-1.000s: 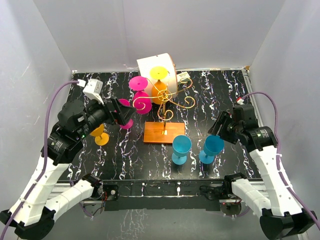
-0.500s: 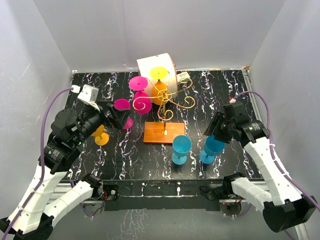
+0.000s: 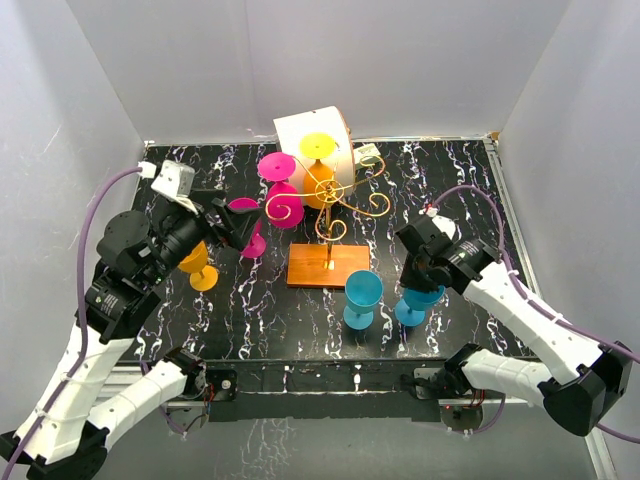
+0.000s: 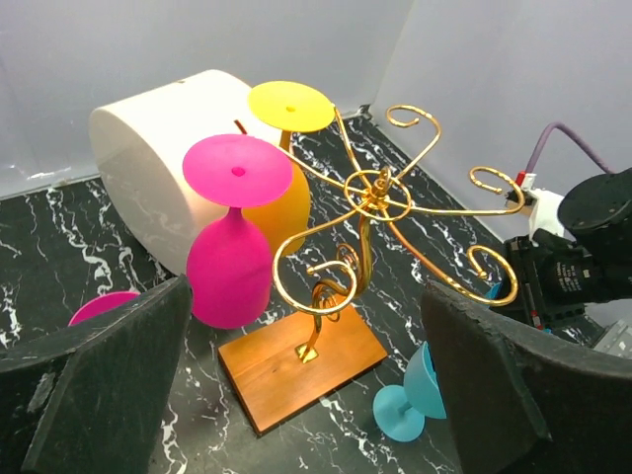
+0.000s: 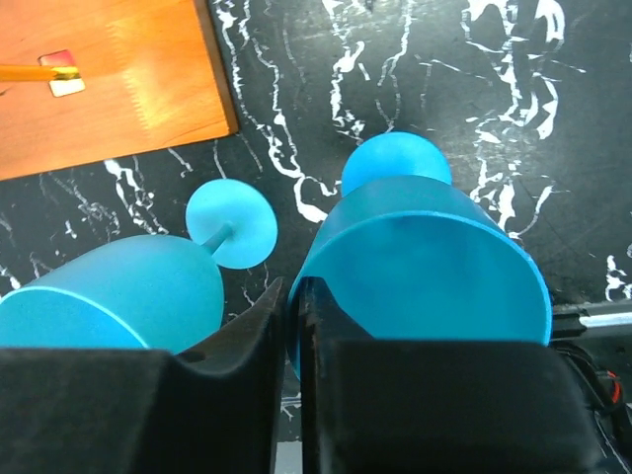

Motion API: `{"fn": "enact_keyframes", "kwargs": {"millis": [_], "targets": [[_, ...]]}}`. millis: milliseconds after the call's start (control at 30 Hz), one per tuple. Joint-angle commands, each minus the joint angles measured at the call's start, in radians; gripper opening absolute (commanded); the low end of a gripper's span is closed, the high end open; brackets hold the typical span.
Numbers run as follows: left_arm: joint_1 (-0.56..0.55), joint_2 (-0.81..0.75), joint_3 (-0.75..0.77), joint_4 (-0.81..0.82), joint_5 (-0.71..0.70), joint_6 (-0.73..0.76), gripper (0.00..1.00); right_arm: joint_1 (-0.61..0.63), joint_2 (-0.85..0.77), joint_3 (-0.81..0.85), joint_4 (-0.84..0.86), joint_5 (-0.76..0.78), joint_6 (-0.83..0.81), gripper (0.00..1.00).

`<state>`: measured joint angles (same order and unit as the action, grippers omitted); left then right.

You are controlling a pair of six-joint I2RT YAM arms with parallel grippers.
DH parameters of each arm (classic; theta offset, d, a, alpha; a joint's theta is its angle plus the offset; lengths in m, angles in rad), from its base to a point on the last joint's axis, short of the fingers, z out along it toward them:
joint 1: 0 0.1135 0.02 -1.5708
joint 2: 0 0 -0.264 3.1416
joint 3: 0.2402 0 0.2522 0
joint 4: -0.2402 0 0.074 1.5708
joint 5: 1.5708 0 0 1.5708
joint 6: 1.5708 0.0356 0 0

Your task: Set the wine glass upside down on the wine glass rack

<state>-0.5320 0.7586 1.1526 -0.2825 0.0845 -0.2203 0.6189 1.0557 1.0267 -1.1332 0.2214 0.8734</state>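
Note:
The wine glass rack (image 3: 330,200) is gold wire on a wooden base (image 3: 325,266); a pink glass (image 3: 282,197) and an orange glass (image 3: 318,172) hang from it upside down. Two blue wine glasses stand upright in front. My right gripper (image 3: 418,272) is shut on the rim of the right-hand one (image 5: 434,257), one finger inside the bowl, one outside. The other blue glass (image 5: 109,291) stands just left of it. My left gripper (image 4: 306,291) hovers left of the rack (image 4: 380,193), open, holding nothing.
A white cylinder box (image 3: 310,135) stands behind the rack. An orange glass (image 3: 200,270) and a pink glass (image 3: 250,235) stand at the left, under my left arm. White walls close in the black marbled table (image 3: 450,190).
My right arm has swung left and down onto the right blue glass and its jaws have closed on the rim. My left gripper has drawn back slightly and stayed open.

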Motion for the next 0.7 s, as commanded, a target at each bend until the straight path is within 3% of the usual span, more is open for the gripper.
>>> {"fn": "enact_keyframes", "kwargs": {"millis": [0, 433, 667], "targets": [[0.003, -0.018, 0.034, 0.057, 0.035, -0.001, 0.99, 0.026, 0.012, 0.081, -0.056, 0.141, 0.044, 0.01], [0.004, 0.074, 0.129, 0.072, 0.173, -0.043, 0.99, 0.030, -0.088, 0.325, -0.077, 0.404, 0.024, 0.00], [0.003, 0.196, 0.201, 0.171, 0.414, -0.196, 0.98, 0.030, -0.282, 0.295, 0.096, 0.533, 0.031, 0.00]]}}
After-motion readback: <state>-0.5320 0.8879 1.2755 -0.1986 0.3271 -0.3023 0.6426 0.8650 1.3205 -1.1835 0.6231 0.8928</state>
